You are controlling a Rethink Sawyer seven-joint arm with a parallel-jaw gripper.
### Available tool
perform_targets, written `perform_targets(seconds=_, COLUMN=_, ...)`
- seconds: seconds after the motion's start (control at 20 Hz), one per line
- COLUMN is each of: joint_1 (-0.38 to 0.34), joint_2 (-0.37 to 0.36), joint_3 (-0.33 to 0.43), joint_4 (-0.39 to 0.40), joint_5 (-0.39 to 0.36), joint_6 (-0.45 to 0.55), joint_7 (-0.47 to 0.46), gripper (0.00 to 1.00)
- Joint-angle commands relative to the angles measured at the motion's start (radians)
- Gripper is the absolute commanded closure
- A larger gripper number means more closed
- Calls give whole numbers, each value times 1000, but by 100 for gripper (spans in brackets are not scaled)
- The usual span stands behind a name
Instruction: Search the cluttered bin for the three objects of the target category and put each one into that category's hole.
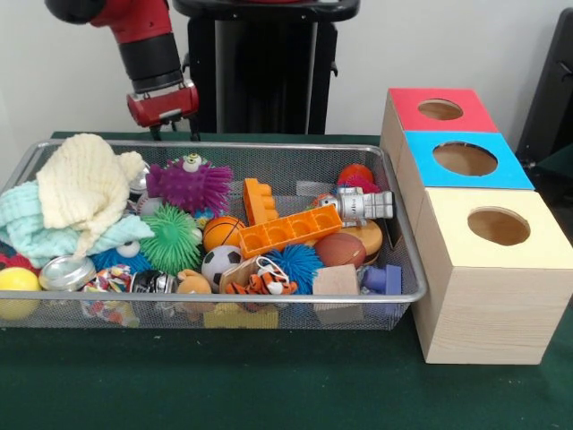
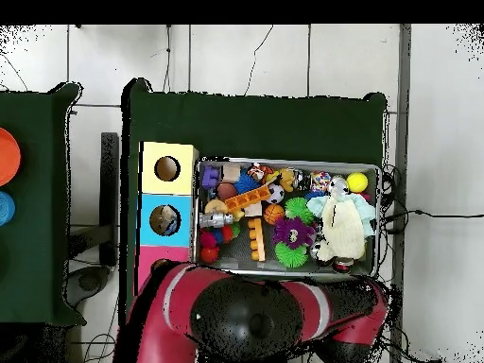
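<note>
A wire mesh bin (image 1: 405,235) is packed with toys. Among them are a small basketball (image 1: 222,231), a soccer ball (image 1: 219,262), a brown football (image 1: 340,249) and a yellow ball (image 1: 16,285). There are also a purple spiky toy (image 1: 190,185), a green one (image 1: 170,239), a blue one (image 1: 295,266), orange bricks (image 1: 288,229) and a grey robot figure (image 1: 363,205). Pale yellow and mint cloths (image 1: 81,193) cover the left end. My gripper (image 1: 175,134) hangs open and empty just behind the bin's far rim, above its left half. The overhead view hides the gripper under the red arm (image 2: 255,317).
Three wooden boxes stand in a row right of the bin, each with a round hole: red top (image 1: 440,109), blue top (image 1: 465,159), yellow top (image 1: 499,226). From overhead they lie left of the bin (image 2: 378,217), with the yellow box (image 2: 167,168) farthest from the base. Green cloth (image 1: 269,385) covers the table.
</note>
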Motion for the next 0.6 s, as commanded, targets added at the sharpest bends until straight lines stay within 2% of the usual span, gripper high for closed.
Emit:
perform_targets(seconds=0.05, joint_1=75, joint_2=-79, joint_3=109, joint_4=-159, joint_5=-118, joint_6=109, joint_7=497, gripper=0)
perform_targets(seconds=0.35, joint_1=163, joint_2=-81, joint_3=36, joint_4=-259, joint_5=-254, joint_6=139, joint_7=717, gripper=0)
perform_targets(seconds=0.6, joint_1=219, joint_2=-38, joint_3=-63, joint_4=-338, joint_5=-361, joint_6=139, joint_7=926, gripper=0)
